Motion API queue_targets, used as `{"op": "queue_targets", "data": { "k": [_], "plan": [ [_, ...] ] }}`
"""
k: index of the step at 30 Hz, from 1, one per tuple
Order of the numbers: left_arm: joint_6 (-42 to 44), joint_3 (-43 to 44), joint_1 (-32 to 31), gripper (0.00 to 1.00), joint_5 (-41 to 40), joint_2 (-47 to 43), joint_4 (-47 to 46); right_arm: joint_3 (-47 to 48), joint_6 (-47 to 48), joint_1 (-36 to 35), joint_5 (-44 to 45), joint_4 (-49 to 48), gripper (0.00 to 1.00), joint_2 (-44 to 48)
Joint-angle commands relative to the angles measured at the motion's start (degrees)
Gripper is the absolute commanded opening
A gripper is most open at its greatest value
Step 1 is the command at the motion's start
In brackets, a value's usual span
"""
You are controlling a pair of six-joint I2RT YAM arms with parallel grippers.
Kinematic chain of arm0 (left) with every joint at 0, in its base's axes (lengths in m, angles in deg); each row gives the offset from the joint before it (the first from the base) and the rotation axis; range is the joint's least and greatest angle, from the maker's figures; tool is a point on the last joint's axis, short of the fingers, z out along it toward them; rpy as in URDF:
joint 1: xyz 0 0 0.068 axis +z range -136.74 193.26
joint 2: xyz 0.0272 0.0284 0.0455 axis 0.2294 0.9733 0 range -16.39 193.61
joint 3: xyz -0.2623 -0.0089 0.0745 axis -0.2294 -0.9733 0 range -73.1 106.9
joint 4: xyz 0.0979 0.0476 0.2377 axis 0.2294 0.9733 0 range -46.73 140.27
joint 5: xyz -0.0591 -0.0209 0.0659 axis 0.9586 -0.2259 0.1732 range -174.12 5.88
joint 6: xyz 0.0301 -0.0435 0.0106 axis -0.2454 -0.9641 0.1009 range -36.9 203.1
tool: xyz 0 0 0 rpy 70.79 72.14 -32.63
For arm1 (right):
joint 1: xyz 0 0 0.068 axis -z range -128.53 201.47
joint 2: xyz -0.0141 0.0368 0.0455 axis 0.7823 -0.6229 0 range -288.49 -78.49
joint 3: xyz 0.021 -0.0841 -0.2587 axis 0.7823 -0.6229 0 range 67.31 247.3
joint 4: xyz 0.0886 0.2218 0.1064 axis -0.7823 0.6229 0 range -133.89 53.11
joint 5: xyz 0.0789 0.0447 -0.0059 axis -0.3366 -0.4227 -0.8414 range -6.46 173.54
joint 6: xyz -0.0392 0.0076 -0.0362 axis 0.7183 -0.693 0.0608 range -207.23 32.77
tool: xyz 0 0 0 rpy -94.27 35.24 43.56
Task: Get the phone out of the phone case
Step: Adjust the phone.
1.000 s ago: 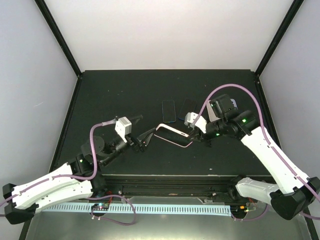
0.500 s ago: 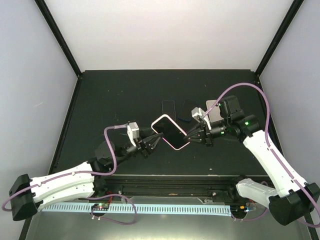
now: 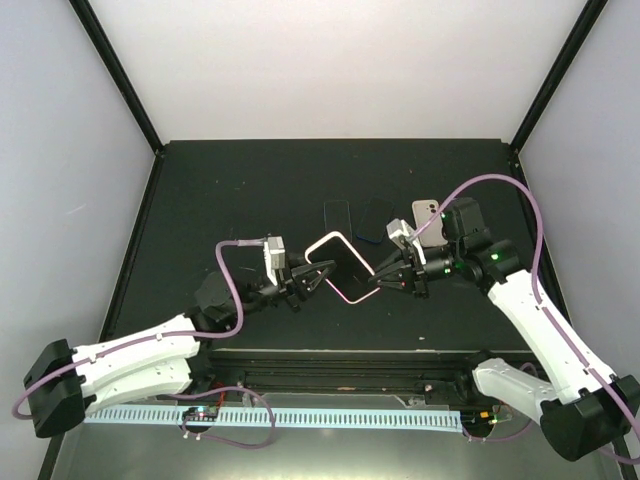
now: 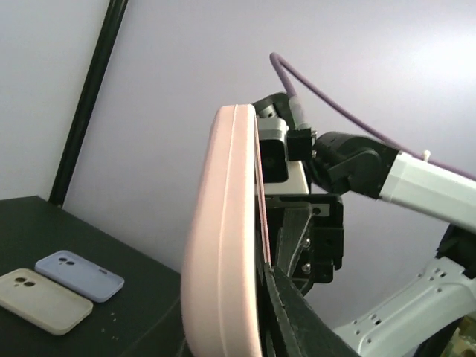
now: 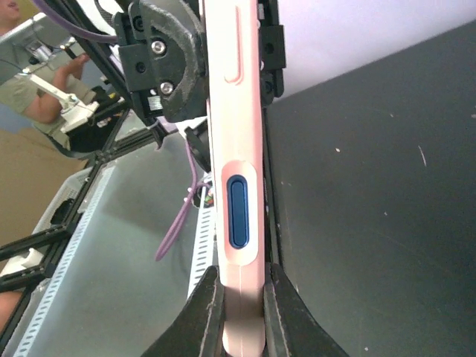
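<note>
The phone sits in a pink phone case (image 3: 340, 266) with its dark screen facing the front, held above the black table between both arms. My right gripper (image 3: 385, 272) is shut on its right end; in the right wrist view its two fingers (image 5: 210, 305) pinch the pink edge (image 5: 234, 149) below a blue button. My left gripper (image 3: 308, 280) is shut on the opposite corner. In the left wrist view one black finger (image 4: 294, 320) presses the screen side of the case (image 4: 223, 238), and the other finger is hidden behind it. The left gripper (image 5: 227, 74) also shows at the top of the right wrist view.
On the table behind the held phone lie a dark blue phone (image 3: 337, 220), a dark case (image 3: 375, 218) and a beige case (image 3: 425, 214). The left wrist view shows the beige case (image 4: 41, 299) next to a lilac case (image 4: 78, 275). Black frame posts stand at the table corners.
My left gripper moved right to the phone's left corner and closed on it. The right arm turned the phone from edge-on to screen facing the front and rose slightly.
</note>
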Motion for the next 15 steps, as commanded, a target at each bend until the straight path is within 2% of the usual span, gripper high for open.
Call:
{"op": "queue_targets", "data": {
  "k": [1,3,8,10,12,15],
  "plan": [
    [1.4,5.7,1.7,0.11,7.4,-1.1,-1.5,0.3,1.0,0.3,-1.3,-1.6,0.01,1.1],
    [3.1,7.5,3.0,0.05,9.7,-2.3,2.9,1.6,4.2,0.3,-0.3,1.5,0.06,0.7],
    [7.8,13.6,8.0,0.02,17.4,-5.1,19.7,6.2,19.5,0.3,0.5,14.2,0.45,-2.4],
    [7.1,14.9,10.6,0.01,21.5,-5.1,21.9,8.0,28.1,0.3,1.1,20.9,0.56,-3.9],
    [5.1,15.6,13.0,0.02,25.2,-4.9,22.0,9.3,32.5,0.2,2.5,24.1,0.6,-5.0],
    [2.1,16.5,15.8,0.02,30.1,-3.8,21.0,9.2,31.8,-0.3,6.1,21.4,0.61,-4.4]
  ]
}}
